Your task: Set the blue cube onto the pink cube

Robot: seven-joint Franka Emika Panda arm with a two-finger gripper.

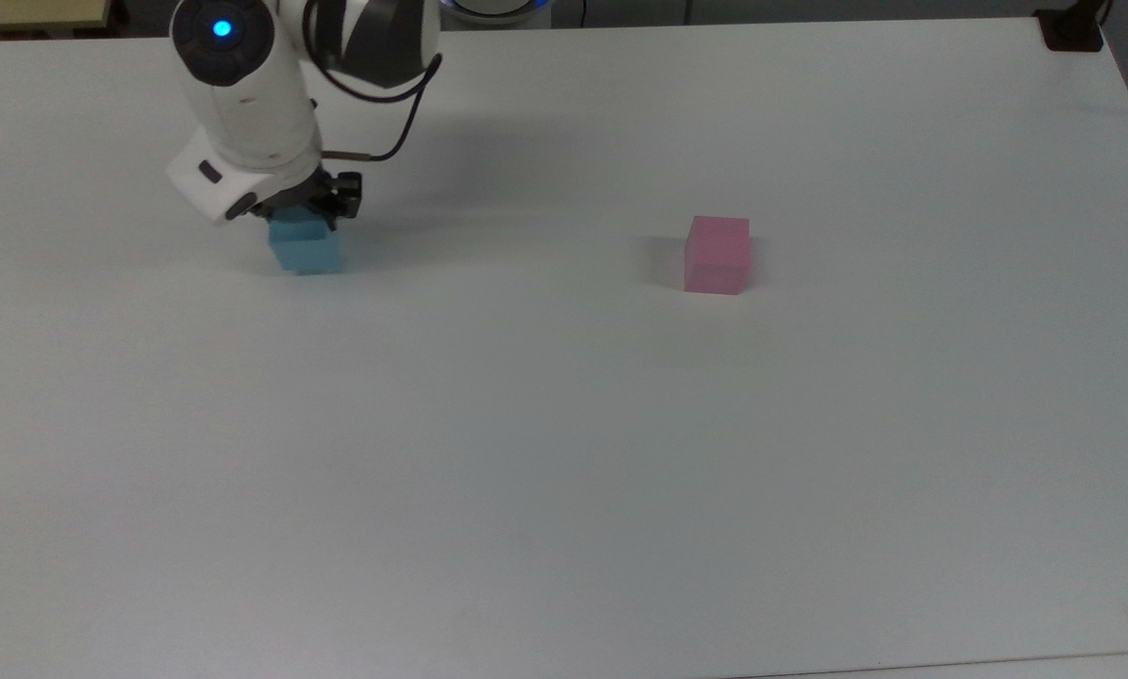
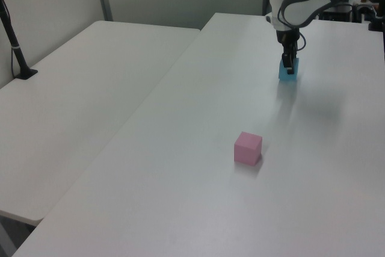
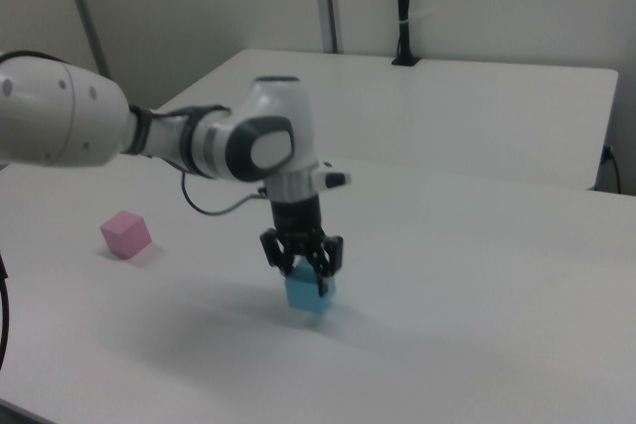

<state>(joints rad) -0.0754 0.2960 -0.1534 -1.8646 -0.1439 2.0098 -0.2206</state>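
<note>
Soft, even light from overhead is washing the white table (image 1: 564, 453) pale in all three views, the arm (image 1: 243, 104) is casting a faint, diffuse shadow behind itself in the top view, and the pink cube (image 1: 717, 255) is throwing a dim shadow toward the top view's left.

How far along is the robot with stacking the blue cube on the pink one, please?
Done: the gripper has reached the blue cube, fingers down either side. In hand: the grasp; the cube sits at table level. Left: lifting, carrying it to the pink cube, which stands apart with nothing on top.
</note>
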